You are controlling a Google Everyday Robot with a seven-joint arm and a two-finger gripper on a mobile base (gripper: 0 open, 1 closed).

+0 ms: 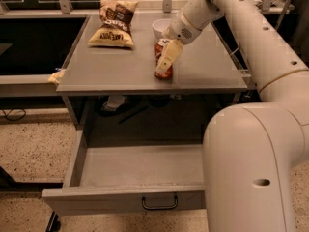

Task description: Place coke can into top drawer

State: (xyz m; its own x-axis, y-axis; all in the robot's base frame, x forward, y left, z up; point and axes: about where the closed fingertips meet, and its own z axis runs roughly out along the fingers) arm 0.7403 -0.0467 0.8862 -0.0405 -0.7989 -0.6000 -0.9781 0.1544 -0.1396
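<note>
The coke can (160,48) stands upright on the grey counter top (111,66), near its middle. My gripper (167,62) comes down from the upper right and sits right at the can, covering most of its side, so only the can's top and base show. The top drawer (140,167) is pulled wide open below the counter, and its inside holds a few things in the shadow at its back. Its flat front panel carries a small dark handle (159,202).
A white bowl (161,28) stands just behind the can. A chip bag (115,24) lies at the counter's back left. My arm's large white body (251,168) fills the lower right and hides the drawer's right side. A small yellow object (57,76) sits at the counter's left edge.
</note>
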